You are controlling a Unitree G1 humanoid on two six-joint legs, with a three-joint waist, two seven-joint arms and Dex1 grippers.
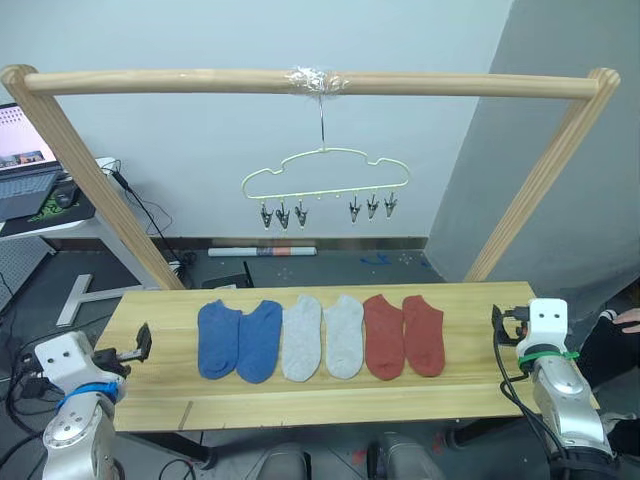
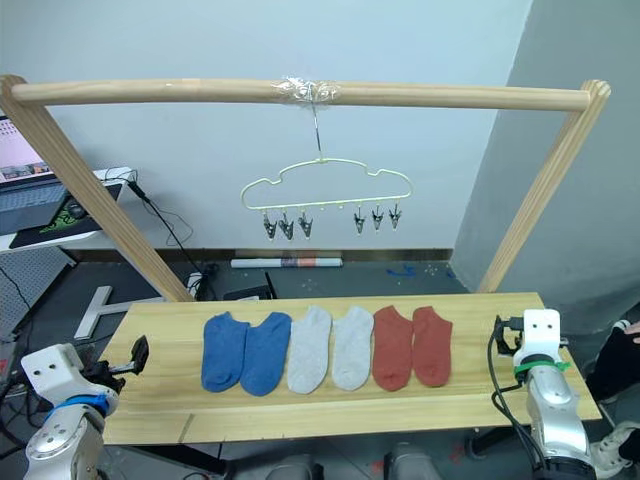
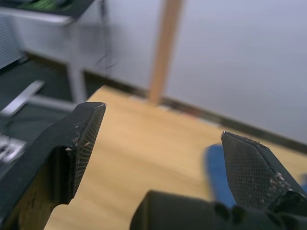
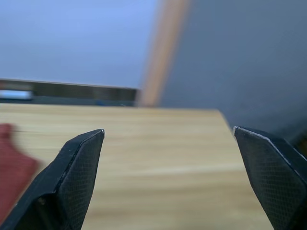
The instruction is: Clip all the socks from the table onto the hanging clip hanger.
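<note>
Lying flat in a row across the middle of the light wooden bench (image 1: 460,385): six short knit socks (image 1: 322,337), two blue at the left, two light grey in the middle, two rust red at the right. Hanging above by a metal hook from the taped wooden bar (image 1: 200,80): clip hanger (image 1: 325,170), thin pale wire with wavy top, carrying six small dark clips, all empty. Hovering over the bench's left end, left gripper (image 3: 165,143) gaping wide, holding nothing. Hovering over the right end, right gripper (image 4: 168,143) likewise wide apart, holding nothing, fingertips visible in the eye views.

The light wooden table (image 1: 160,400) carries six socks side by side: blue pair (image 1: 238,340) toward nine o'clock, grey pair (image 1: 322,337) central, red pair (image 1: 403,336) toward three o'clock.
</note>
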